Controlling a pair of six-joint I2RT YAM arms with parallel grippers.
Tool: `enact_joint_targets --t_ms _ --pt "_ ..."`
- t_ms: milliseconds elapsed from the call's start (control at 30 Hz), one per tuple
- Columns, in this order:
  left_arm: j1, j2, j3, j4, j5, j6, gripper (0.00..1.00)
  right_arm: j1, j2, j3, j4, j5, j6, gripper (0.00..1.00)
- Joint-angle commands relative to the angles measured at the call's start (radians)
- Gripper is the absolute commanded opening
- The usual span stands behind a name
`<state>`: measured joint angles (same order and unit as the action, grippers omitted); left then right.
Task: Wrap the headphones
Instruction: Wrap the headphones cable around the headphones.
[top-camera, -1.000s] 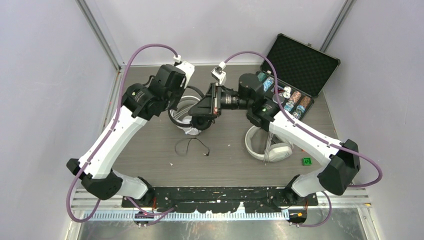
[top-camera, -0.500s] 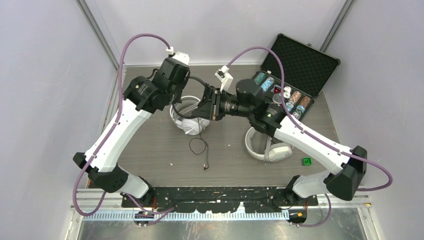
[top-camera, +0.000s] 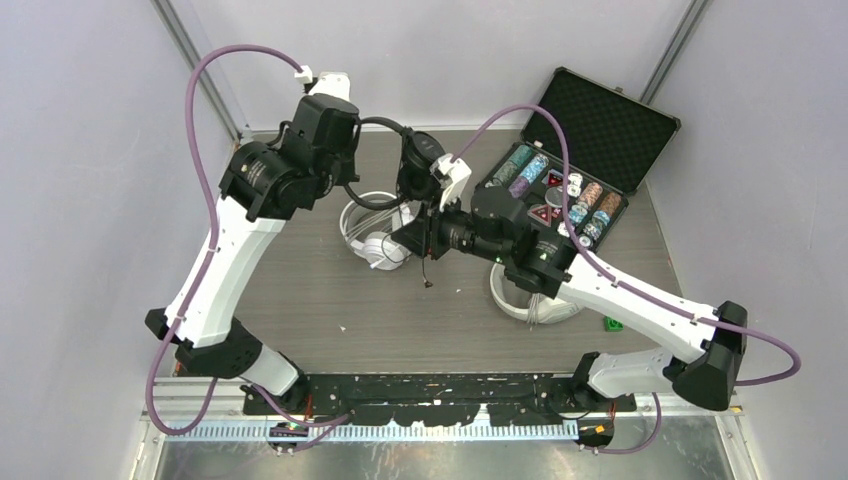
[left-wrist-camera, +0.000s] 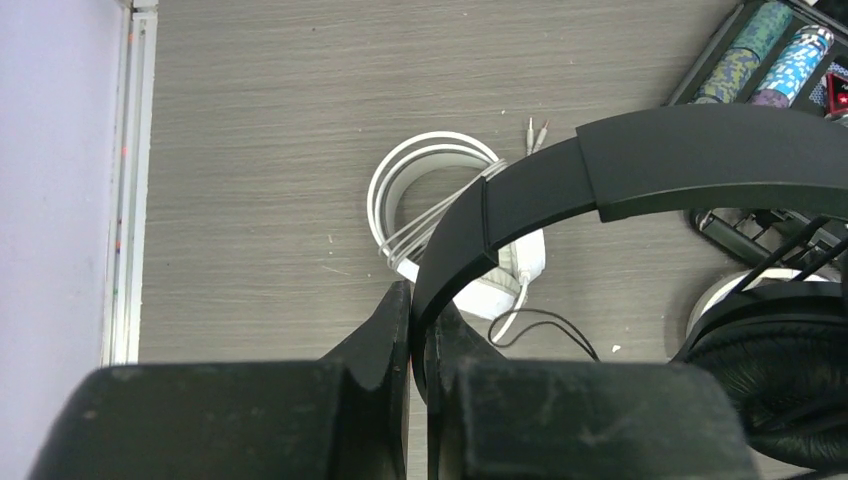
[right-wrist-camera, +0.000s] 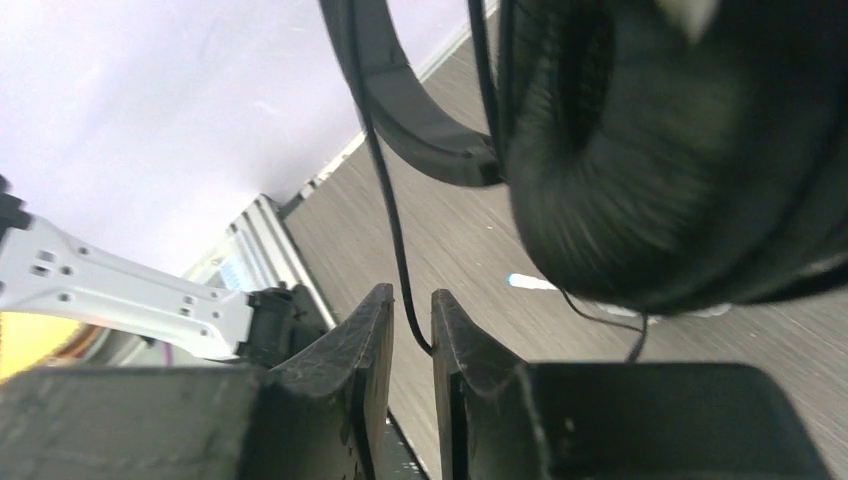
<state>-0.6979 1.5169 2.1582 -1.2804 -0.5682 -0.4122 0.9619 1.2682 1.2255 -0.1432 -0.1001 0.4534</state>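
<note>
Tabletop (top-camera: 300, 300): left arm (top-camera: 215, 260) raised, gripping headset (left-wrist-camera: 700, 160); right (top-camera: 600, 290) maybe pinching cable (right-wrist-camera: 385, 200).

The top view looks steeply down from above and behind the arm bases (top-camera: 440, 395). It is far enough off to take in the whole bench (top-camera: 300, 300), from near edge to far wall. The left wrist view looks down past the left fingers (left-wrist-camera: 385, 335) from well above the bench, with the black headset (left-wrist-camera: 700, 160) close to the lens. The right wrist view sits high, facing left past the right fingers (right-wrist-camera: 365, 340), very near that headset's cup. All three views share the black headset. Top and left wrist views share the white headset (top-camera: 375, 240) and chip case (top-camera: 600, 130).
</note>
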Motion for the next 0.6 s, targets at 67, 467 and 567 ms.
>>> enact_joint_targets --t_ms 67,467,567 --pt "0.005 0.009 0.092 -0.013 0.027 -0.074 0.0 0.042 -0.083 -0.146 0.209 0.097 -0.168 0.32" --pt "0.005 0.058 0.205 -0.035 0.05 -0.089 0.0 0.065 -0.205 -0.394 0.37 0.299 -0.184 0.44" --pt "0.006 0.06 0.209 -0.025 0.033 -0.087 0.0 0.065 -0.23 -0.448 0.382 0.347 -0.06 0.48"
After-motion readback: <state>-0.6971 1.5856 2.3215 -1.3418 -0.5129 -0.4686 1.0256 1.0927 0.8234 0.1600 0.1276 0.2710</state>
